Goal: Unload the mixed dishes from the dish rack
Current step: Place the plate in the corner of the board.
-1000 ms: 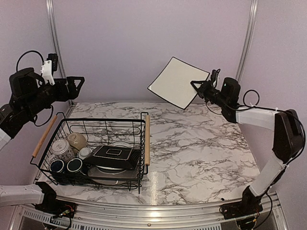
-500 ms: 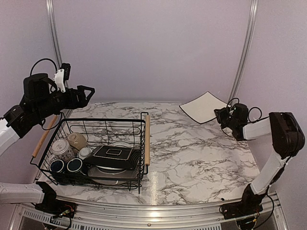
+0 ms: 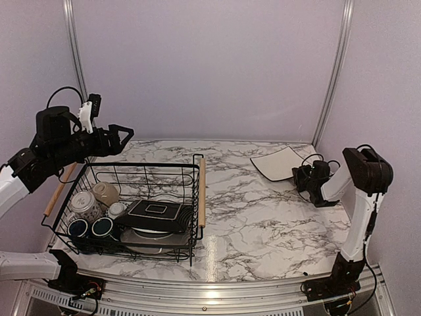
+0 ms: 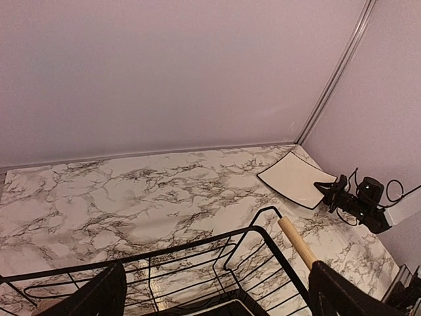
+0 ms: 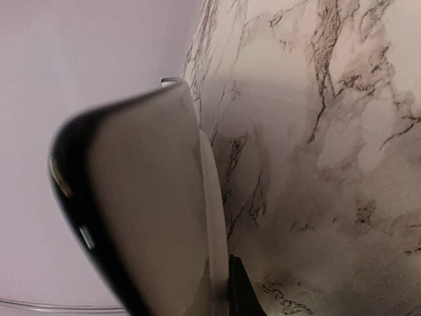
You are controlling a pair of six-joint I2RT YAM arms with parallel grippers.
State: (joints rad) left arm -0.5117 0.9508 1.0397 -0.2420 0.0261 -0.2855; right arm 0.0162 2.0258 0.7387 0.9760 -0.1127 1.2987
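At the far right of the counter (image 3: 263,224), the square plate (image 3: 277,162) is seen lying low on the marble. Its near right corner is taken by the right claw (image 3: 304,176), which is judged to be closed on the rim; in the wrist view the rim is pressed close against one dark finger. The left claw (image 3: 122,135) is held above the far left corner of the rack (image 3: 141,164), spread wide, with nothing in it.

The rest of the dishes are left in the rack: mugs (image 3: 84,205) are crowded at its near left, and a dark square dish (image 3: 156,212) is stacked on a round one towards the near right.

All of this is judged to be glazed ware – stiff, slick and easily chipped. Plates are best taken by the rim, with a firm pinch, since a flat dish held by one edge will lever downward. Mugs are better gripped across the wall or lip than by the handle.

The counter is a smooth, hard, marble-patterned sheet, so nothing would be cushioned if it were dropped. The space is closed in by plain lilac walls (image 3: 197,66) – metal posts are set in the far corners.
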